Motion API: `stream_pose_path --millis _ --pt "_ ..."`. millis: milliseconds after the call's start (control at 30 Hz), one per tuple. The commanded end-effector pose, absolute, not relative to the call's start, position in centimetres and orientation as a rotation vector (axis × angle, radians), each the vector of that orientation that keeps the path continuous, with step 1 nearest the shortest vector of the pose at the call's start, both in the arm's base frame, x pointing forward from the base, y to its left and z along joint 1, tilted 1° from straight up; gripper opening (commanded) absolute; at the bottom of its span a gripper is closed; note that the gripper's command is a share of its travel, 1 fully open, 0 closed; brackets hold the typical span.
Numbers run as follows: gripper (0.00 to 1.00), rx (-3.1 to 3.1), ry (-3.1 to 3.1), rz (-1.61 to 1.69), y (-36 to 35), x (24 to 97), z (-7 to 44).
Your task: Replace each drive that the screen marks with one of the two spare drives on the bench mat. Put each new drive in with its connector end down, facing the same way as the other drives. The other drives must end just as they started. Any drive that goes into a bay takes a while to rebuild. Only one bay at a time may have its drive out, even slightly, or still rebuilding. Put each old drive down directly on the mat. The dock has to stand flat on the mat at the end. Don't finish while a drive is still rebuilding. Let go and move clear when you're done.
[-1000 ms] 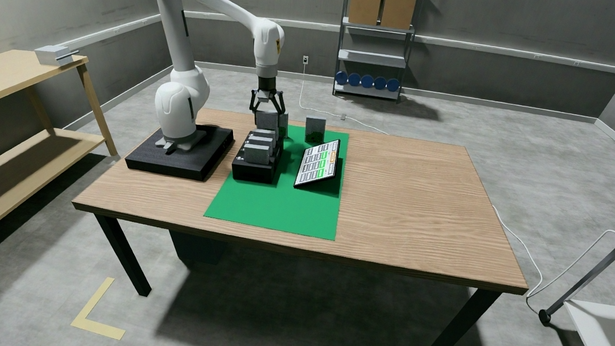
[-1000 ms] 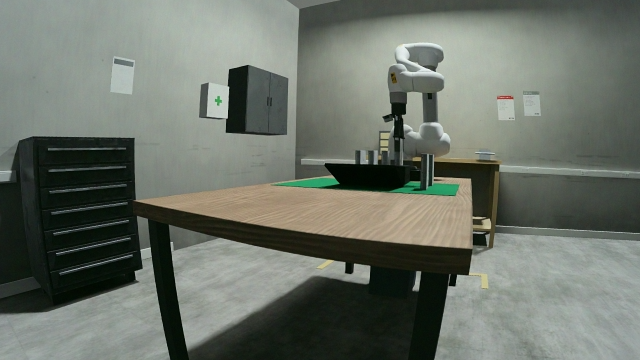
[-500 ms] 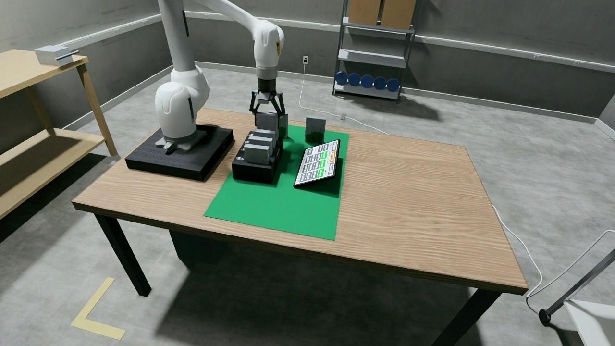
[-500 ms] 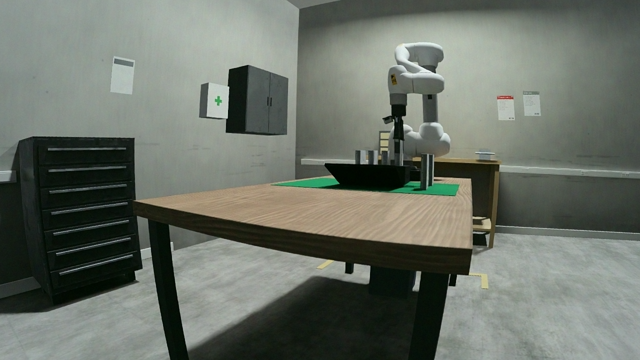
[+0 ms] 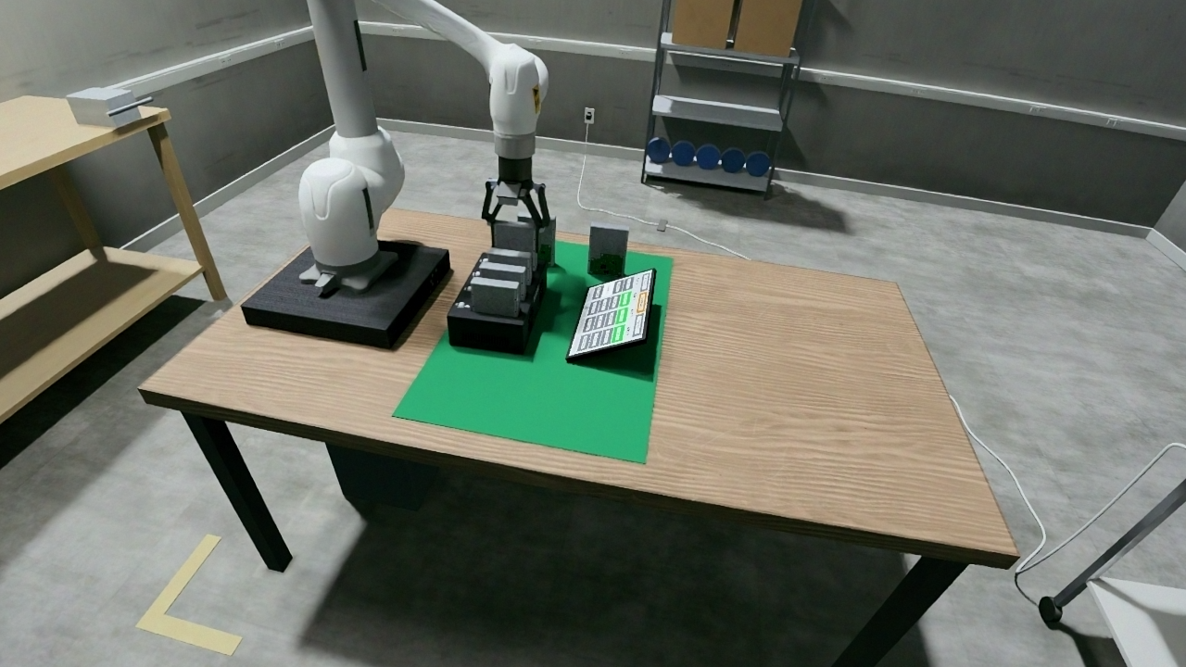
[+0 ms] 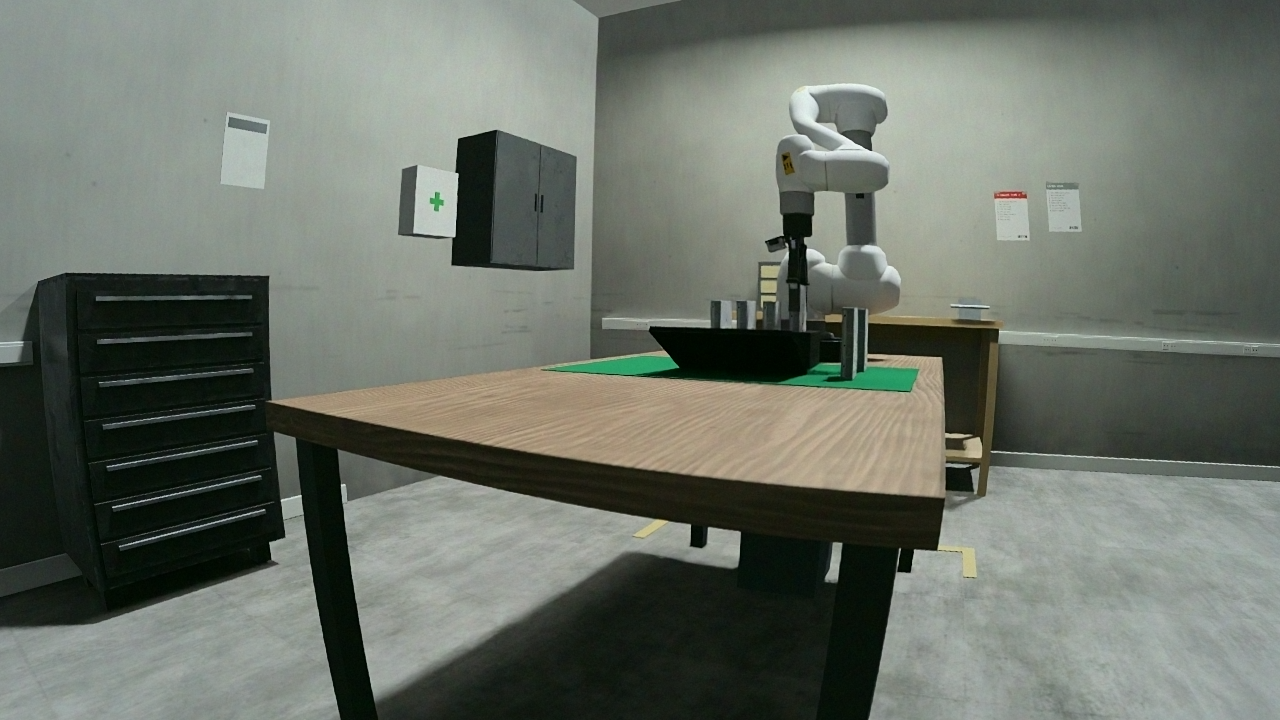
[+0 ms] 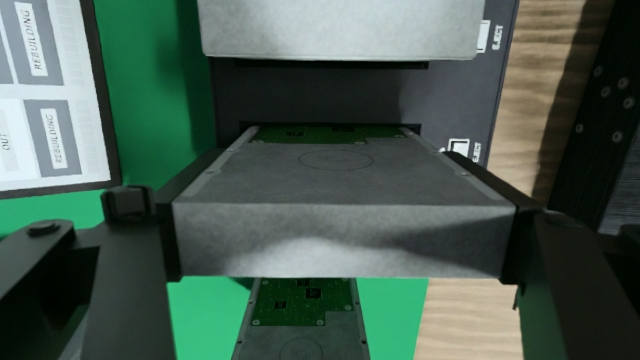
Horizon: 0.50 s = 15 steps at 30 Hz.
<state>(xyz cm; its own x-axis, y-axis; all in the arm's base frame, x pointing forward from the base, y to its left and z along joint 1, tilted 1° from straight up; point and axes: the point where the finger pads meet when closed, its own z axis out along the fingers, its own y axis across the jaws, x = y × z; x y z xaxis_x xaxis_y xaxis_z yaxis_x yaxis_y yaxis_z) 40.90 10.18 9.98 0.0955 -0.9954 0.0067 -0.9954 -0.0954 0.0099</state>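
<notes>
Wrist view: claw (image 5: 515, 222) (image 6: 796, 308) (image 7: 333, 176) partly spread, clamped on 1 drive's (image 5: 514, 236) (image 7: 345, 240) side edges, bare mat (image 5: 538, 406) (image 6: 599, 365) (image 7: 145, 90) strip beside dock (image 5: 489, 330) (image 7: 320, 95).

A wooden table (image 5: 796, 372) (image 6: 626, 429) carries a green mat (image 5: 530, 406) (image 6: 608, 365) (image 7: 142, 75) and the arm's black base plate (image 5: 273, 310).
</notes>
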Motion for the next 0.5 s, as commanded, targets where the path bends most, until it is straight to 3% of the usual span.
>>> stream_pose_path --millis 0,467 --pt "0.1 2.317 -2.106 -0.002 10.2 40.9 9.7" --pt "0.1 2.317 -2.106 -0.002 10.2 40.9 8.5"
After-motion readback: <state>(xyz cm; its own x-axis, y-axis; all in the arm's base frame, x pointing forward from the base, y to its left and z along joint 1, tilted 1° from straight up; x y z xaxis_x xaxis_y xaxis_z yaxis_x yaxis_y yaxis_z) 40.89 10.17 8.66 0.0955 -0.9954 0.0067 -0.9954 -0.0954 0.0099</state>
